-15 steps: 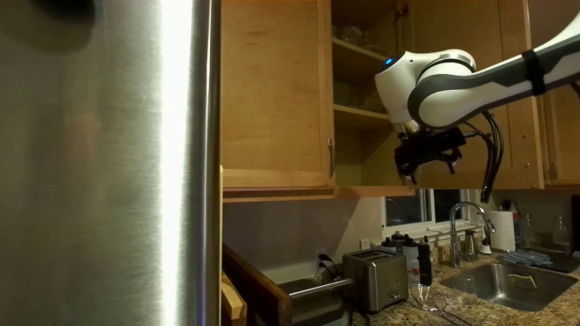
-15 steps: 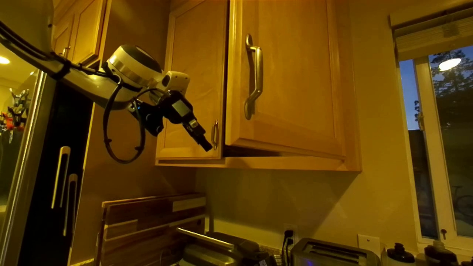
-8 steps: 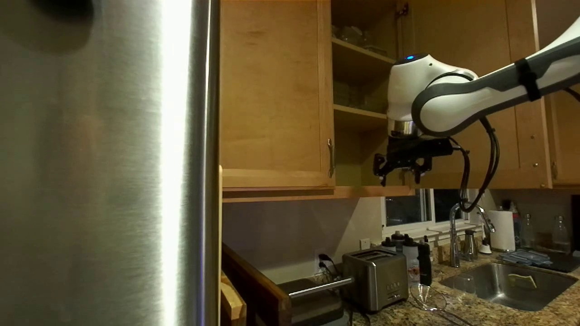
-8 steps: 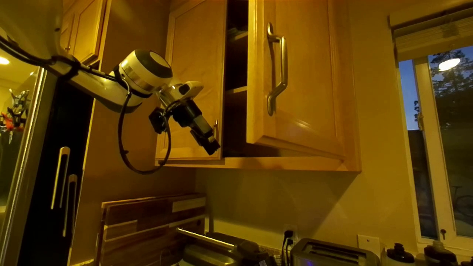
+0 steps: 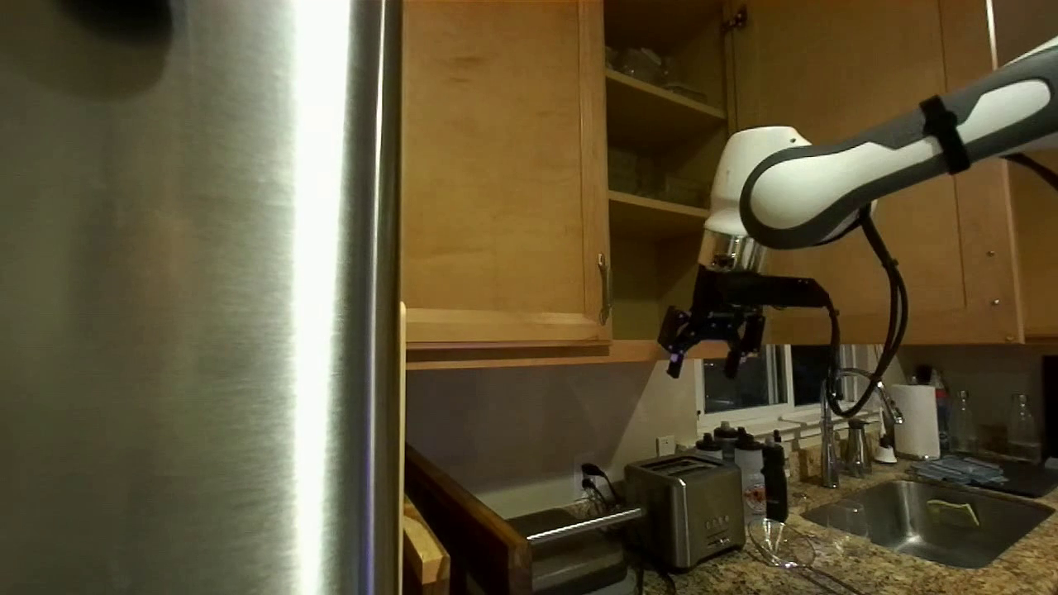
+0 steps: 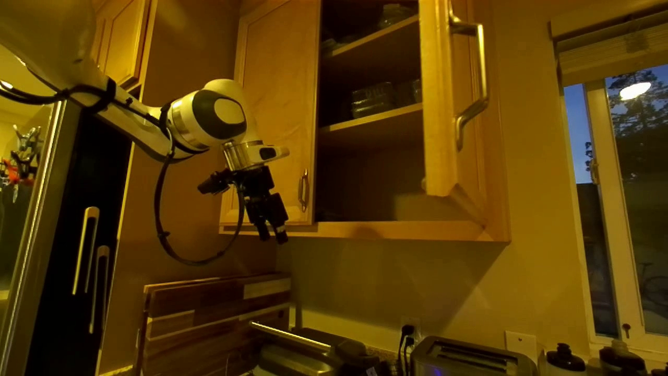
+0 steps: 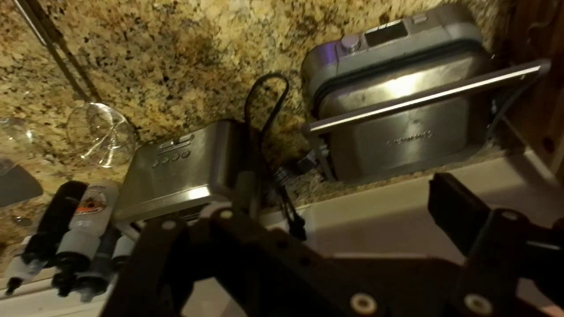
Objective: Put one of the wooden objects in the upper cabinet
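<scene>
Hangs near the upper cabinet (image 6: 396,231) with end effector (image 5: 703,368) spread and empty; likely needs to drop toward the fridge (image 5: 207,330) for the wooden boards (image 6: 219,303) — below, on edge, running lengthwise toward the wall (image 6: 344,282).

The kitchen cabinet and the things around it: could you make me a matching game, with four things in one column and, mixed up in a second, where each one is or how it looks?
Things
1. upper cabinet
2. gripper
3. wooden board
4. toaster

Places and states
A. standing on edge, striped in browns
B. on the counter, next to the bottles
C. one door shut, the other door standing open
D. fingers spread apart, nothing between them

Right pairs
1-C; 2-D; 3-A; 4-B
</scene>
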### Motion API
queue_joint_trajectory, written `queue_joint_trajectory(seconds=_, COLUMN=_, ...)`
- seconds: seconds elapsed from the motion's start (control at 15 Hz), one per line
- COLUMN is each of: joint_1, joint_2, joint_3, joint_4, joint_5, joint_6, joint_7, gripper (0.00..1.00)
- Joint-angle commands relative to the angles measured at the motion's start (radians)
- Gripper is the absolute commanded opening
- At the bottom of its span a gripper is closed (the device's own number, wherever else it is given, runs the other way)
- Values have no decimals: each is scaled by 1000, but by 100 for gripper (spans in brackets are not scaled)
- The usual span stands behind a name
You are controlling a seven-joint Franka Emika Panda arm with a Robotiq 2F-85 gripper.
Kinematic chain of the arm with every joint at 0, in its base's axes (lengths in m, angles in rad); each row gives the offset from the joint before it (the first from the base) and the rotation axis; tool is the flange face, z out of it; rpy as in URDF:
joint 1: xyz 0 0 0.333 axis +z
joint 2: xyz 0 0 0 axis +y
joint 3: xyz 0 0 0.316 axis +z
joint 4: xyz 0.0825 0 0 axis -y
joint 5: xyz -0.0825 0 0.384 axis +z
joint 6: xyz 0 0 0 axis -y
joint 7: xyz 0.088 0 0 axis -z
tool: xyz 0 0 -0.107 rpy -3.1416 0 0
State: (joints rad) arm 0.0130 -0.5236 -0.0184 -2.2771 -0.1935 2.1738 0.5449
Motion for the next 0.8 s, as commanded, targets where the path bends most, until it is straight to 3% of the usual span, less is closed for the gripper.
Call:
queue_joint_trajectory(seconds=0.0, joint_1=-5, joint_2=-24, joint_3=-1, joint_4=1, joint_5=123, joint_6=-148, joint_7=-204, gripper=100)
queue_joint_trajectory(seconds=0.27, joint_1=-41, joint_2=-31, joint_3=37, joint_4=29, joint_5=82, joint_6=-313, joint_7=-250, gripper=100)
queue_joint_trajectory(seconds=0.73, joint_1=-58, joint_2=-9, joint_3=61, joint_4=35, joint_5=76, joint_6=-283, joint_7=-232, gripper=100)
